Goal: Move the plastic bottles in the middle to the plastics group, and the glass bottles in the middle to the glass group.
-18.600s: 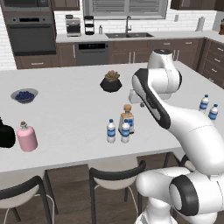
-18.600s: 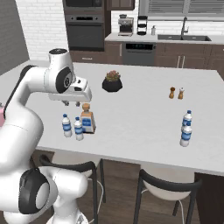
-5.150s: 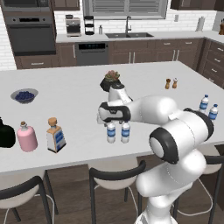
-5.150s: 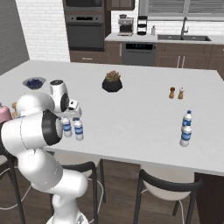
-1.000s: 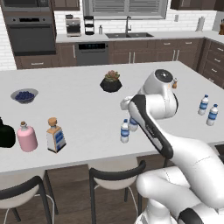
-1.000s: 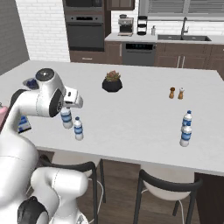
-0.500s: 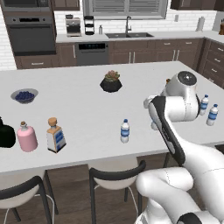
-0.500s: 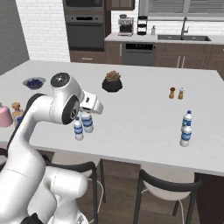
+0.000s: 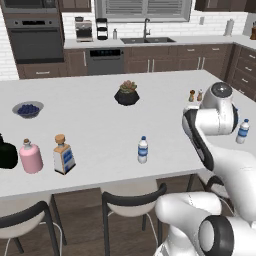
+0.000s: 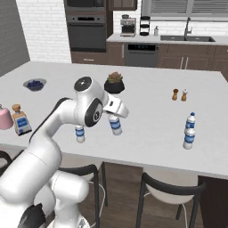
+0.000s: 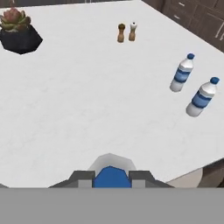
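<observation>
My gripper (image 10: 114,117) is shut on a plastic bottle (image 10: 116,127), a small clear one with a blue band, held just above the island counter (image 10: 151,107). In the hand view its blue cap (image 11: 111,176) sits between the fingertips of the gripper (image 11: 111,178). A second plastic bottle (image 10: 80,133) (image 9: 143,150) stands alone mid-counter near the front edge. The plastics group, two like bottles (image 10: 190,120) (image 10: 189,138) (image 11: 181,73) (image 11: 202,97), stands to the right. The square corked glass bottle (image 9: 63,154) stands beside the pink flask (image 9: 31,156) and the black bottle (image 9: 5,153) at the left.
A potted succulent (image 10: 115,83) sits at mid-counter, farther back. Salt and pepper shakers (image 10: 180,94) stand behind the plastics group. A bowl of blueberries (image 9: 28,109) lies at the far left. Stools (image 10: 171,191) line the front edge.
The arm has swung right across the counter, carrying the held bottle away from the other middle bottle toward the plastics group. The other bottles have stayed put, except the square corked glass bottle, which has moved from the middle bottles to beside the pink flask.
</observation>
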